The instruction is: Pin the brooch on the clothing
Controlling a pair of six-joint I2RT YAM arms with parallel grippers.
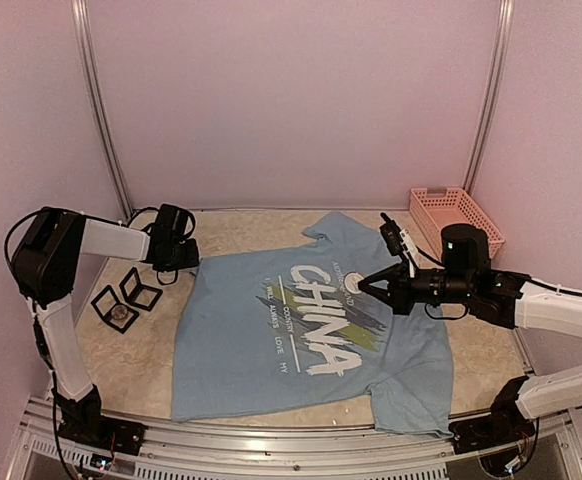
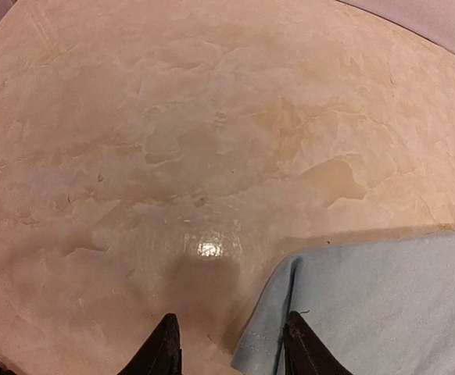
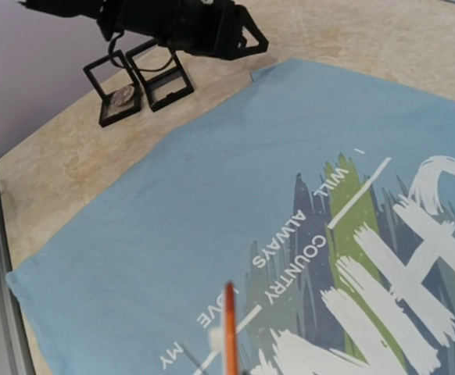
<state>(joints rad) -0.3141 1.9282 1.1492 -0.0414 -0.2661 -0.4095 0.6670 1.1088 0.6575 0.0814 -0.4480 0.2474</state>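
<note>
The left gripper (image 2: 231,319) is open and empty. It sits low over the table (image 2: 212,141), one finger off the cloth and the other at the bottom hem of the shirt (image 1: 241,340). From it the open black box (image 1: 139,290) lies close by, out to its left and nearer the bases, apart from the shirt. A small roundish thing in one half looks to be the brooch (image 3: 122,95), though it is too small to be sure. The right gripper (image 1: 363,282) hangs over the chest print, well apart from the box with the shirt between. It is closed, but whether it holds anything I cannot tell. A white disc (image 1: 353,286) shows at its tips, and whether that is print or pin is unclear. The left arm looks the nearer one for a pick.
</note>
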